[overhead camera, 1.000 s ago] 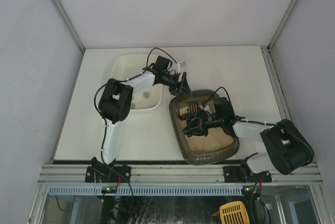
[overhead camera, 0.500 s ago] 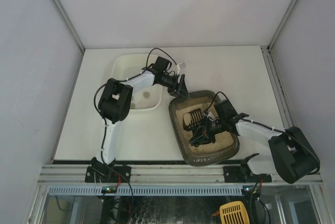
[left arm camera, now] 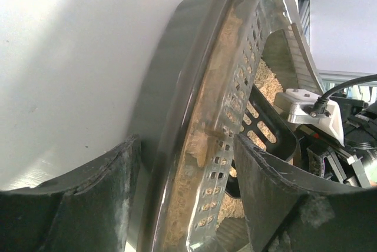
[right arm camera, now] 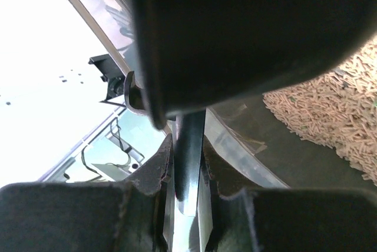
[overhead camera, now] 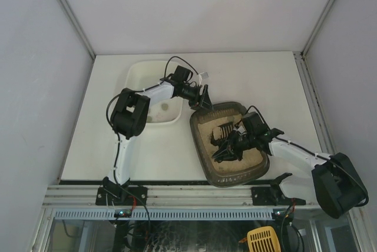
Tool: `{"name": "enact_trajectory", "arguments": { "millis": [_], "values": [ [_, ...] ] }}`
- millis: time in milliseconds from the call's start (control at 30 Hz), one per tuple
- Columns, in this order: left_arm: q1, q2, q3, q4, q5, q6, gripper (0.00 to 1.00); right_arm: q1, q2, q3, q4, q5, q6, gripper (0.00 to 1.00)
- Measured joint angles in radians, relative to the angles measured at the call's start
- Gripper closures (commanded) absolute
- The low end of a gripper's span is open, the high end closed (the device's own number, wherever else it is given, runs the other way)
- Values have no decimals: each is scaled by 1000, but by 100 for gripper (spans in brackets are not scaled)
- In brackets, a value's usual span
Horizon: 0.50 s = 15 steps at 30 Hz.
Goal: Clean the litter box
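Note:
The litter box, a dark tray with beige litter, lies right of the table's centre. My left gripper is part open over its far-left rim, which runs between the fingers in the left wrist view. My right gripper is over the litter and is shut on the handle of a black slotted scoop. The scoop head fills the top of the right wrist view, with litter pellets to the right. The scoop also shows in the left wrist view.
A plain white tub stands at the far left of the table, under the left arm, with a little debris in it. White walls close in the back and both sides. A yellow slotted tool lies below the table's front edge.
The right arm's elbow has swung out to the right and lower. The scoop has shifted slightly right in the litter. The left arm has stayed on the rim.

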Motion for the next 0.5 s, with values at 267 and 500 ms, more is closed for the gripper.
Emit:
{"name": "enact_trajectory", "arguments": {
  "millis": [267, 500],
  "values": [
    [0, -4, -31, 40, -11, -16, 34, 47, 111, 10, 192, 41, 126, 100],
    [0, -7, -42, 60, -13, -34, 34, 71, 210, 22, 389, 58, 207, 100]
  ]
}}
